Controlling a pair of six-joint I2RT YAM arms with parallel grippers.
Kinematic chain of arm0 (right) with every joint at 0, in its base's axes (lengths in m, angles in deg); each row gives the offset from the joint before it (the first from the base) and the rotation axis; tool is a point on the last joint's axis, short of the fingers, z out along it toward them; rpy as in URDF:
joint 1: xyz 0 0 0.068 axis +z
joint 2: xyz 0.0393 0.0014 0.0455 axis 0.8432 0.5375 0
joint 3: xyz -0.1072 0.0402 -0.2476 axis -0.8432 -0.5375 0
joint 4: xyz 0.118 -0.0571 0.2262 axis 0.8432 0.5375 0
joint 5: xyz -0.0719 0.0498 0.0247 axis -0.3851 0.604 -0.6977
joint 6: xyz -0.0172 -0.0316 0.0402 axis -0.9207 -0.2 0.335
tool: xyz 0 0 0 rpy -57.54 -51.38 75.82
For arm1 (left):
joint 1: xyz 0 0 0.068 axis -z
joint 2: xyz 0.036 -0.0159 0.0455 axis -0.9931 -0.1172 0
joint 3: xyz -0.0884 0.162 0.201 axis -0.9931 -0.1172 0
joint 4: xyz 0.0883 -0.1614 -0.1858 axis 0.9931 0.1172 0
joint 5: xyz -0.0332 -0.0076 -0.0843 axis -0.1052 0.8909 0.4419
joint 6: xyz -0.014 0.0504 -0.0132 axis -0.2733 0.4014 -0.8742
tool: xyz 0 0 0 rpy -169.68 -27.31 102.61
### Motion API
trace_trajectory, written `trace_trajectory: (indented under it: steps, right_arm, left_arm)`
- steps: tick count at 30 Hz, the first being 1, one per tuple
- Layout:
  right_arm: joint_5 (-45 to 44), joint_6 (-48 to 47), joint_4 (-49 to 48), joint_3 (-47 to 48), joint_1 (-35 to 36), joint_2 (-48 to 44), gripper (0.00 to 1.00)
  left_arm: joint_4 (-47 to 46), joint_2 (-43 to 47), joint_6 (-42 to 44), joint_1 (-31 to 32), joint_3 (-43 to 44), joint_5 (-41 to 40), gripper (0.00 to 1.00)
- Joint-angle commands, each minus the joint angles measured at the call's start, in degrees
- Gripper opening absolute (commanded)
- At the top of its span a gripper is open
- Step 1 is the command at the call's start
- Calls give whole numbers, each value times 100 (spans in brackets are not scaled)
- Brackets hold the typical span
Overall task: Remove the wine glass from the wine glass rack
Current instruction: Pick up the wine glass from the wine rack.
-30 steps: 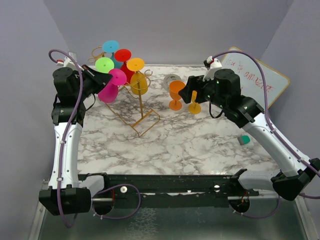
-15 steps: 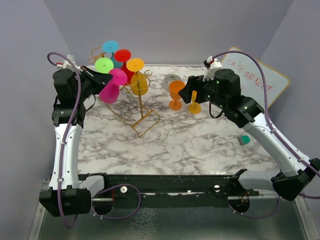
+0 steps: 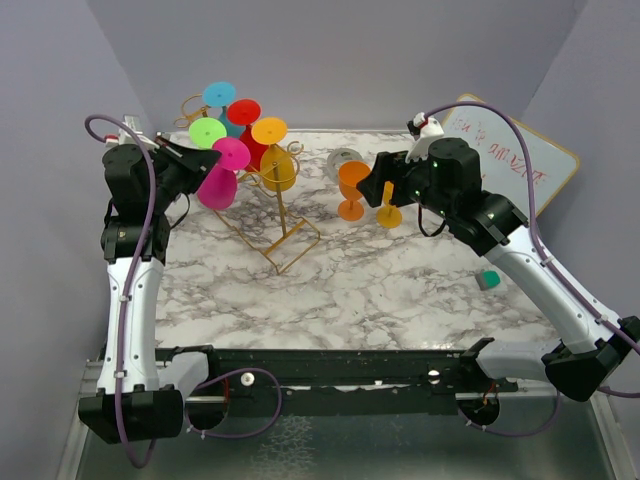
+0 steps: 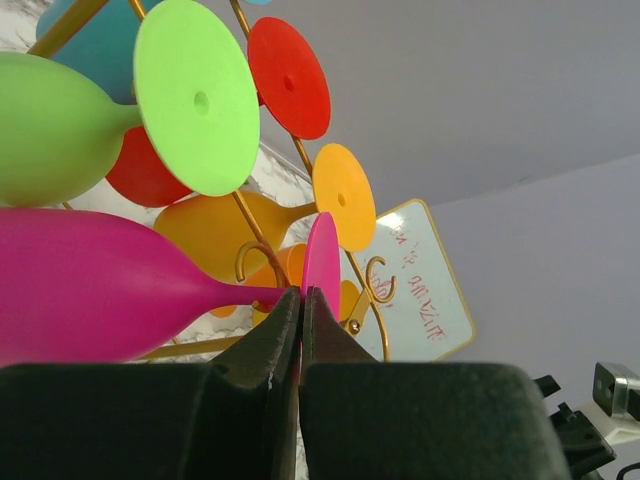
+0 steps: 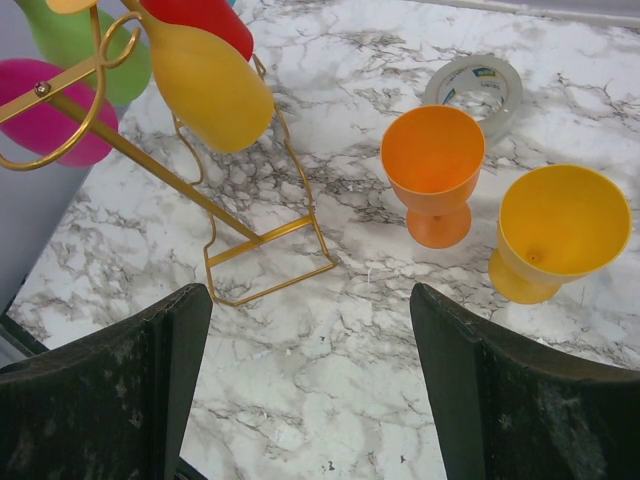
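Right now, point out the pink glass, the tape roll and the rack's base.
pink glass (image 4: pixel 90 290), left wrist view, bowl
tape roll (image 5: pixel 510 95), right wrist view, right rim
rack's base (image 5: pixel 270 232), right wrist view, crossbar

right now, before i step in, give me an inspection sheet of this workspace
surface: marble table, no spills seen
job's things: wine glass rack carries several hanging glasses; magenta glass at the rack, foot gripped
clutter: orange glass and yellow glass upright; tape roll; small teal object
grippers: left gripper shut on the magenta glass; right gripper open, empty
cables: purple cables along both arms
surroundings: whiteboard at right rear; grey walls
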Motion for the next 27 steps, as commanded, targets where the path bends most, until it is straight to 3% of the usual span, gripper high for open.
trace_trajectory:
  steps: [1,27]
  right_arm:
    - [70,41,-96,-25,30,-102,86]
    - [114,65,-100,-95,24,-87,86]
  left_arm:
    - [203,148,1,-15,74,-314,0]
    - [396,429,85,-19,142,-711,0]
